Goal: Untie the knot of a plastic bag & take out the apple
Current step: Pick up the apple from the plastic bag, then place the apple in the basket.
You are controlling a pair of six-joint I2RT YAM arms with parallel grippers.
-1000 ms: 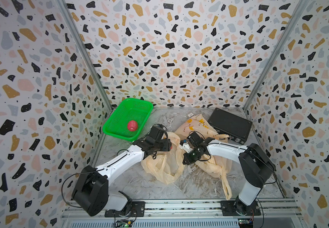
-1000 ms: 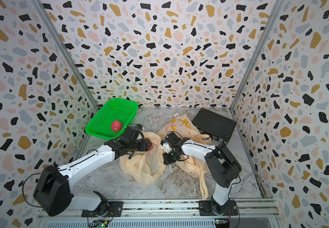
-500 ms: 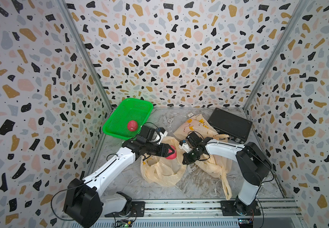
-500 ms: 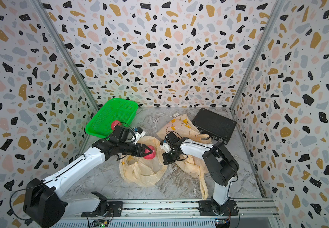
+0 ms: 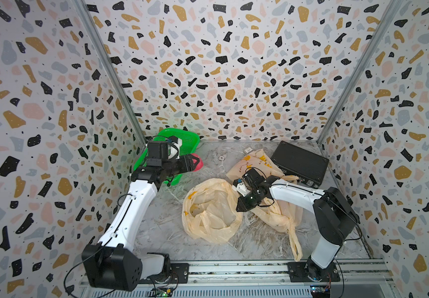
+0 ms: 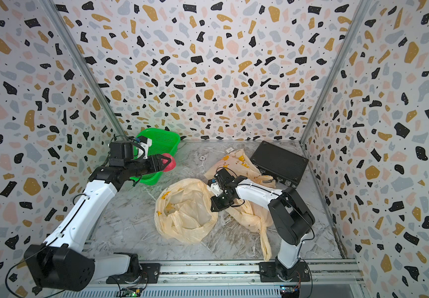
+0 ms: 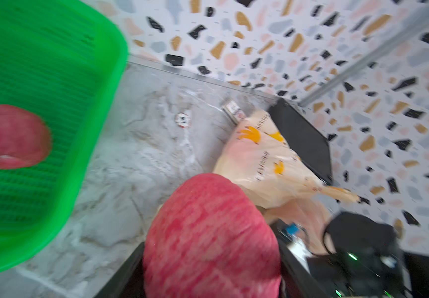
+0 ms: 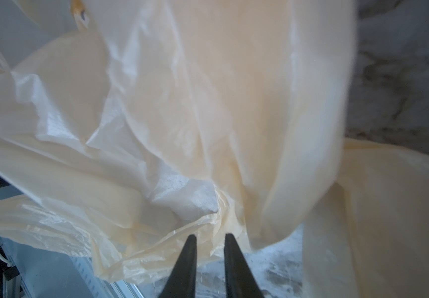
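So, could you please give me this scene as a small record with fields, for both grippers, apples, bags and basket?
left gripper: shut on apple, held beside green basket
right gripper: jaws slightly apart, by open bag's rim
open bag: middle of table, no apple visible inside
green basket: far left corner, holds second apple
other bags: between open bag and black box
black box: far right corner
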